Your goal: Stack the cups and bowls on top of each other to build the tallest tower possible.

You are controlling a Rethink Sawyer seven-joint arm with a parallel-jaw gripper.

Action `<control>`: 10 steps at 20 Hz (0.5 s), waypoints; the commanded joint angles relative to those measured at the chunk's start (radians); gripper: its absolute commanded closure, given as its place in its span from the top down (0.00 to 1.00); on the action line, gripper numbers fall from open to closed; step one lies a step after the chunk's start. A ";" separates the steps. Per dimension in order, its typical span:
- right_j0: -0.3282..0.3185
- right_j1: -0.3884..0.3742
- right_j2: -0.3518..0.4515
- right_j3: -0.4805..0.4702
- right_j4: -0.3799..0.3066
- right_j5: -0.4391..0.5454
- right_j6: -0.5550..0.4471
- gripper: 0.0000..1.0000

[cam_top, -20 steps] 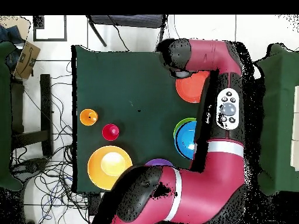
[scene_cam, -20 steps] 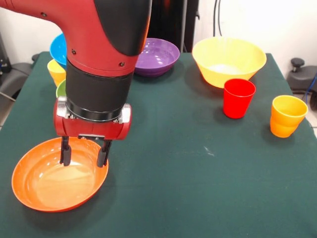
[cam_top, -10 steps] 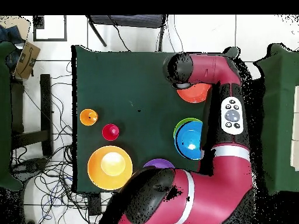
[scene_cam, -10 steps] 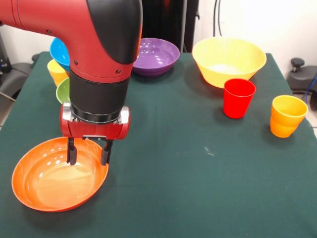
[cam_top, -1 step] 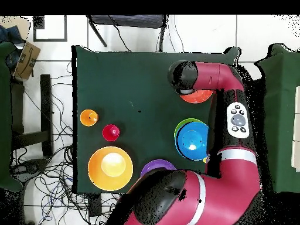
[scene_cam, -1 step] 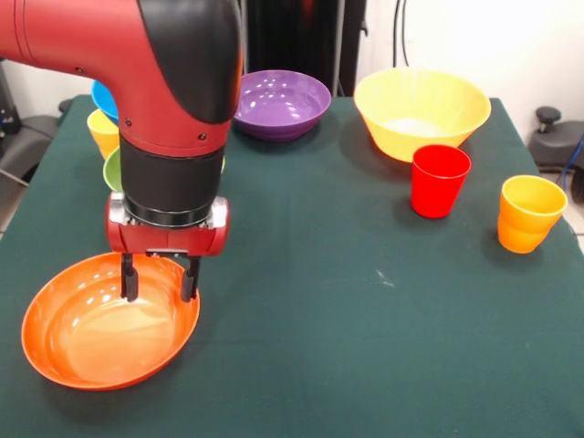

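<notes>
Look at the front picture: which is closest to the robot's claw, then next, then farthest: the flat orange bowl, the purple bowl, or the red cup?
From the gripper:
1. Wide orange bowl, right under it.
2. Purple bowl, behind.
3. Red cup, far across.

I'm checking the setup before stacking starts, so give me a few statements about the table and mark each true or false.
1. The gripper hangs over the orange bowl. True.
2. The red cup sits inside the yellow bowl. False: it stands on the cloth in front of it.
3. The purple bowl is empty. True.
4. The orange cup lies on its side. False: it stands upright.
</notes>
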 commanded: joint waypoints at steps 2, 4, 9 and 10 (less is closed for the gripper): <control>-0.032 -0.007 0.154 0.116 -0.012 -0.020 -0.260 1.00; -0.032 -0.008 0.161 0.116 -0.009 -0.005 -0.252 1.00; -0.035 -0.004 0.188 0.110 0.009 0.038 -0.234 1.00; -0.033 -0.005 0.189 0.109 0.010 0.045 -0.231 1.00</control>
